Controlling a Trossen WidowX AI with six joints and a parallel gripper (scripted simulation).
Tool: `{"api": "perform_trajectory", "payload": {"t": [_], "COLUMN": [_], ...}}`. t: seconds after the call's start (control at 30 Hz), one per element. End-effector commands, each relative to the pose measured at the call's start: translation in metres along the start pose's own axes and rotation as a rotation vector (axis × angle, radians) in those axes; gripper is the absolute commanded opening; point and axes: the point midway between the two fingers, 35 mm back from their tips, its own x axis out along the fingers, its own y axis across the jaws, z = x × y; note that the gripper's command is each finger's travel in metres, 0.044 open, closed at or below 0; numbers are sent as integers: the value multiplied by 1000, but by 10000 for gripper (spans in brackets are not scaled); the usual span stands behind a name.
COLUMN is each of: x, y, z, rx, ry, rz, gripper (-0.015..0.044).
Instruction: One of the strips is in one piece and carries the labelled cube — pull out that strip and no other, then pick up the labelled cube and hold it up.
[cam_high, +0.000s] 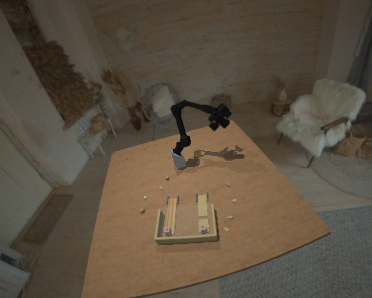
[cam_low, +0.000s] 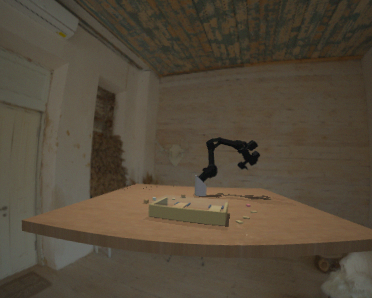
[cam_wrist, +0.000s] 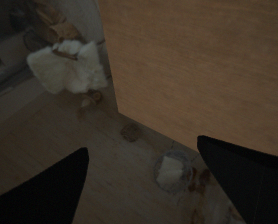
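A low, pale yellow tray (cam_high: 187, 240) (cam_low: 189, 215) stands on the table. At its left, a long narrow strip (cam_high: 171, 212) with orange lengthwise lines runs to a pink cube (cam_high: 167, 231) near the front wall. At its right, a wider cream strip (cam_high: 202, 206) shows a break across it; a shorter cream piece lies in front, with another pink cube (cam_high: 203, 228). Labels on the cubes are too small to read. My gripper (cam_wrist: 144, 147) is open and empty, high above the table's back right, far from the tray; the wrist view shows neither tray nor cubes.
Dark blue-grey guides flank the back ends of both strips. Small loose bits lie around the tray, including a pink one (cam_high: 228, 184), a whitish one (cam_high: 145, 197), a brown one (cam_high: 142, 211) and yellow ones at the right. The table (cam_high: 270, 220) has its back edge below the arm.
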Motion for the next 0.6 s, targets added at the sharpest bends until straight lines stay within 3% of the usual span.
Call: {"api": "perform_trajectory", "payload": {"t": [0.0, 0.23, 0.57], "x": [0, -31, -116], "y": [0, -23, -75], "z": [3, 100, 203], "rx": [-2, -66, -181], "ry": [-10, -363, -745], "rz": [0, -30, -152], "gripper": [400, 400, 400]}}
